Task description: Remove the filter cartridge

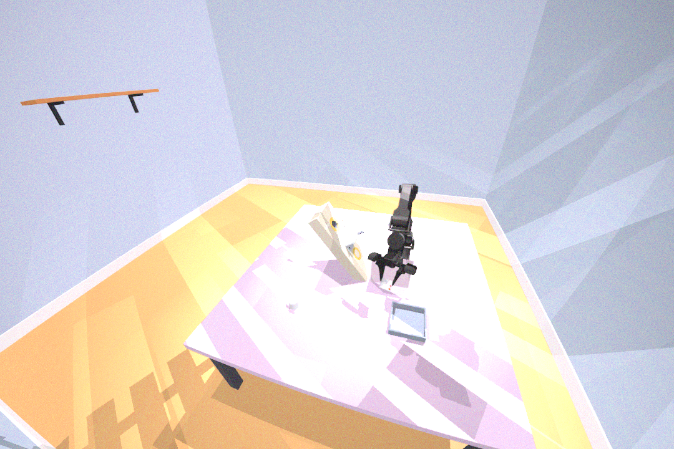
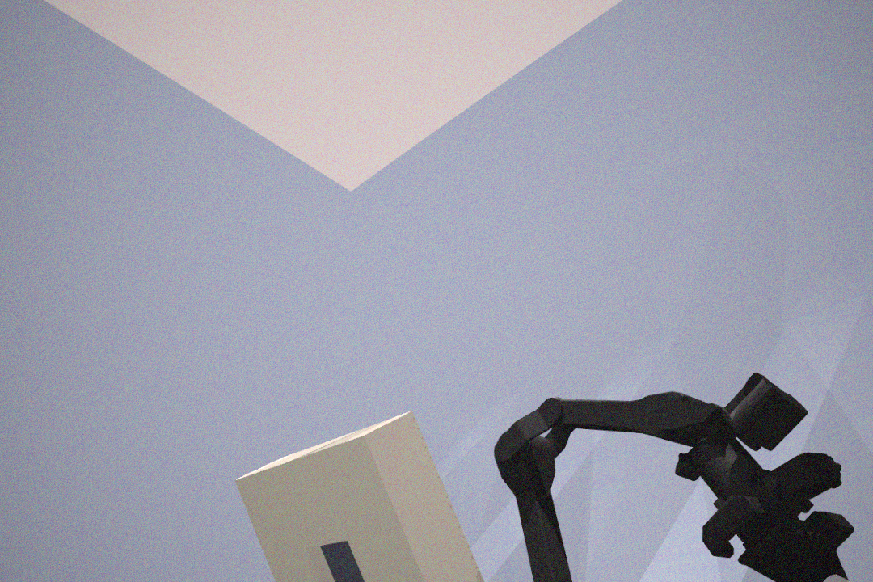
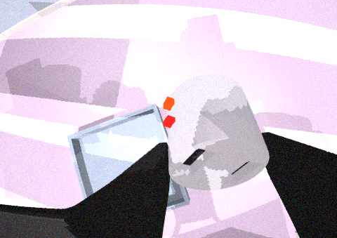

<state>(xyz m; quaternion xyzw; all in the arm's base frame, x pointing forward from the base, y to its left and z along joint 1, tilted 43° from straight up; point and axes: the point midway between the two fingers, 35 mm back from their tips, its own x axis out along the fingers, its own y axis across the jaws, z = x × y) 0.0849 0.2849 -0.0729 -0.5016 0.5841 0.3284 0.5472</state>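
Hand: your gripper [image 1: 386, 284] [image 3: 215, 147] is closed on the filter cartridge, one finger against each side.
Cartridge: the filter cartridge [image 1: 384, 286] [image 3: 214, 133] is out of the service panel [image 1: 337, 249] [image 2: 327, 494] and held between your fingertips, its slotted face turned back toward the wrist.
Tray: the tray [image 1: 407, 321] [image 3: 78, 161] lies beyond the fingertips in the top view, the cartridge not yet in it.
Weight and stiffness: expect a light, rigid shell that won't give when you squeeze.
Surface: it looks smooth and rounded, so you may see it roll or slip if the pads sit off its widest line.
Where to hold: keep your pads opposite each other across the round wall; leave the slots [image 3: 194, 156] alone.
Release: lower it to the tray floor before you open, as a round body could roll if dropped.
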